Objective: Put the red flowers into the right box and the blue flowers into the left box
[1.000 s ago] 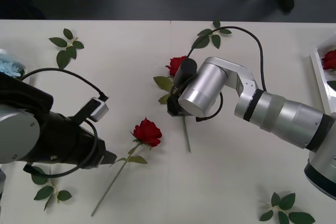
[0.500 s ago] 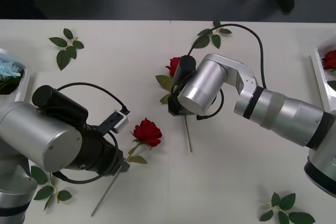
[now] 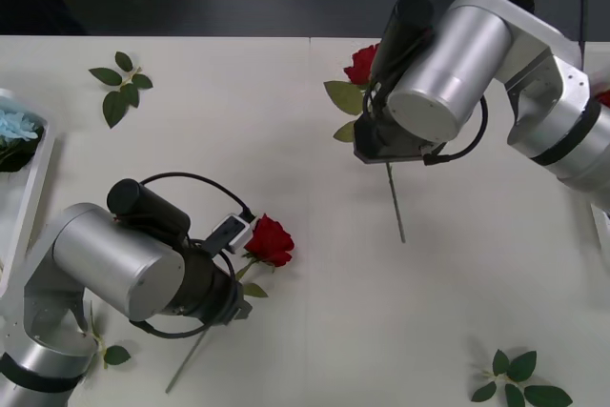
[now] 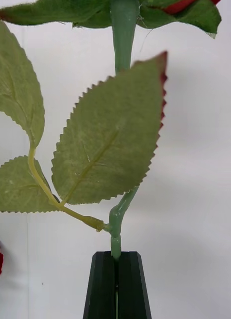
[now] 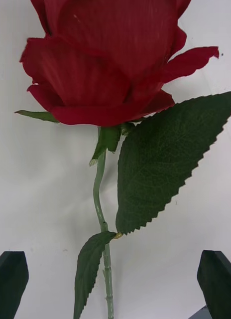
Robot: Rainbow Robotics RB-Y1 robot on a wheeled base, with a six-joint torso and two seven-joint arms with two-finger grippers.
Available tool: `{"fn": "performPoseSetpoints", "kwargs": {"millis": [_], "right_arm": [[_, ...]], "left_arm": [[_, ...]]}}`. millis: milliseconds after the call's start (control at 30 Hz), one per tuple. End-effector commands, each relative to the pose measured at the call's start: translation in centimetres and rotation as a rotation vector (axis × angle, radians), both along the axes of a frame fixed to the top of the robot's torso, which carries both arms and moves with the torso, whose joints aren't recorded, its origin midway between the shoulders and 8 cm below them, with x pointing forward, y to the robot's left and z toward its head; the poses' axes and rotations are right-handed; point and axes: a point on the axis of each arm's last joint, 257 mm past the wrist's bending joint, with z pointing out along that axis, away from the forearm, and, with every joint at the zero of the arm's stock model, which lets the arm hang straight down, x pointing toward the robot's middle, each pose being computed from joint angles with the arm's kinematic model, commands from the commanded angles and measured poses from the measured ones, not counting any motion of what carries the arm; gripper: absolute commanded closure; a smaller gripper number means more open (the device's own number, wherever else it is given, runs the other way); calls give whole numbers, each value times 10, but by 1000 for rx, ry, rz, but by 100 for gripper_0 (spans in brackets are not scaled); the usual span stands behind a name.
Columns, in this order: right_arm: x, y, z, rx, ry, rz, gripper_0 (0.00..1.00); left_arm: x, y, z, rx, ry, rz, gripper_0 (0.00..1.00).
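Note:
One of the red flowers (image 3: 362, 64) hangs above the table's far middle, its stem (image 3: 396, 202) trailing down. My right gripper (image 4: 116, 256) is shut on that stem just below its leaves (image 4: 108, 144); in the front view the gripper (image 3: 385, 159) sits under the wrist. A second red rose (image 3: 270, 240) lies on the table at front left. My left gripper (image 3: 235, 309) hovers over its stem, open, with the fingers (image 5: 11, 274) either side of the stem (image 5: 100, 199) and the bloom (image 5: 110, 60) ahead. Blue flowers (image 3: 14, 126) lie in the left box (image 3: 21, 207). The right box (image 3: 604, 226) is mostly hidden by my right arm.
Loose green leaf sprigs (image 3: 112, 355) lie at the back left (image 3: 119, 83), the front right (image 3: 519, 383) and beside my left arm. A bare stretch of white table lies between the two arms.
My right arm has lifted its rose off the table and carried it back and to the right. My left arm has swung in over the second rose's stem.

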Motion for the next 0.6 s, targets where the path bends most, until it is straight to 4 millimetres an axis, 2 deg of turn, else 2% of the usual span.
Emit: {"fn": "performPoseSetpoints", "kwargs": {"millis": [33, 167, 267, 367, 500, 600], "right_arm": [[-4, -25, 39, -39, -38, 21, 100], [-19, -62, 63, -73, -23, -7, 100], [-22, -88, 83, -66, -23, -40, 100], [-24, -126, 107, -77, -35, -84, 100], [-27, -175, 124, -117, -41, -163, 100], [-30, -214, 128, -157, -38, -236, 100]], "left_arm": [[-1, 1, -9, 26, -16, -59, 0], [1, -4, -16, 20, -10, -57, 0], [3, -7, -23, 14, -8, -52, 0], [6, -13, -30, 3, -10, -50, 0], [7, -15, -34, 4, -11, -54, 0], [8, -16, -37, 7, -11, -58, 0]]}}
